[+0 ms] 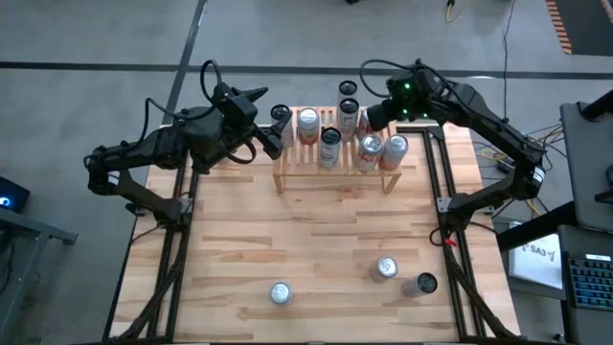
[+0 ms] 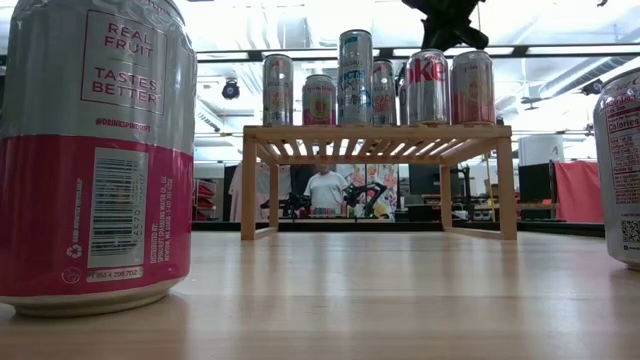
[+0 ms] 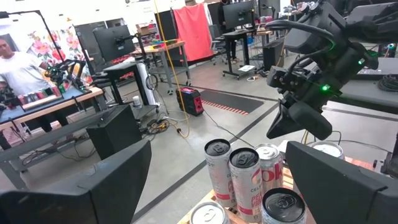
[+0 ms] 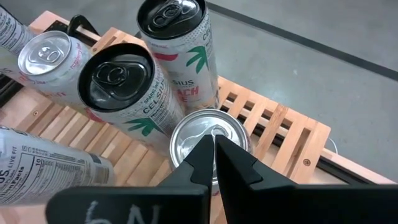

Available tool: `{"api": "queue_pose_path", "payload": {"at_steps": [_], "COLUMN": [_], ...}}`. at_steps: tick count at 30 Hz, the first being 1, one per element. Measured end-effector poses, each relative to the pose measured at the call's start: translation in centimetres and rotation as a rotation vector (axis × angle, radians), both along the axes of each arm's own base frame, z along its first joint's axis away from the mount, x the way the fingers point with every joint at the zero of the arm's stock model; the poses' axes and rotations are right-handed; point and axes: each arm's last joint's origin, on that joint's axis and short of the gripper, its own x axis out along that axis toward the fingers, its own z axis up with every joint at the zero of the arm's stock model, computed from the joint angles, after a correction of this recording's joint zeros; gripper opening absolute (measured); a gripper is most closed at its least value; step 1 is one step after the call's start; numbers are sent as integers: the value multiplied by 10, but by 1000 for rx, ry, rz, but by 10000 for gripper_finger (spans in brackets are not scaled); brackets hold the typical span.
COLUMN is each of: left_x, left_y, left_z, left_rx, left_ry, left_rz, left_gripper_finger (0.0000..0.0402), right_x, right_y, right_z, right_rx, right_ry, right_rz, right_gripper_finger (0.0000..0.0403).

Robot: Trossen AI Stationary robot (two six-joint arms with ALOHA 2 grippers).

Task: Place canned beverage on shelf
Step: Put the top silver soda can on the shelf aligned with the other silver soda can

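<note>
The left gripper (image 1: 271, 137) hangs just off the left end of the shelf (image 1: 287, 176), its fingers spread wide and holding nothing; the shelf stands at the table's (image 1: 316, 249) far edge, its long axis running along that edge, slats crosswise; eight cans stand upright on it, long axes vertical, tops up; a black-topped can (image 4: 127, 93) reads "CELSIUS", as does a taller can (image 4: 183, 50) beside it; the right gripper (image 4: 214, 152) hovers over a silver-topped can (image 4: 208, 134) near the shelf's right end, its fingers pressed together, gripping nothing; three more cans stand near the table's front edge; the nearest pink can (image 2: 95, 150) reads "REAL FRUIT TASTES BETTER".
</note>
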Motion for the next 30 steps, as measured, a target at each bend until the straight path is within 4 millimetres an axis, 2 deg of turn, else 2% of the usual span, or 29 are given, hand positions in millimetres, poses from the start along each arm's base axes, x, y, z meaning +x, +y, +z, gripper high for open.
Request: {"api": "queue_pose_path", "payload": {"at_steps": [7, 16, 30], "left_x": [0, 0, 0], "left_y": [0, 0, 0], "left_z": [0, 0, 0], "left_rx": [0, 2, 31], "left_ry": [0, 2, 32], "left_rz": [0, 0, -2], "left_gripper_finger": [357, 357, 357], "right_x": [2, 14, 15], "right_y": [-2, -10, -9], "right_z": [-1, -11, -12], "right_rx": [-13, 40, 97], "right_ry": [14, -1, -37], "right_rz": [17, -32, -42], "right_gripper_finger": [9, 9, 9]}}
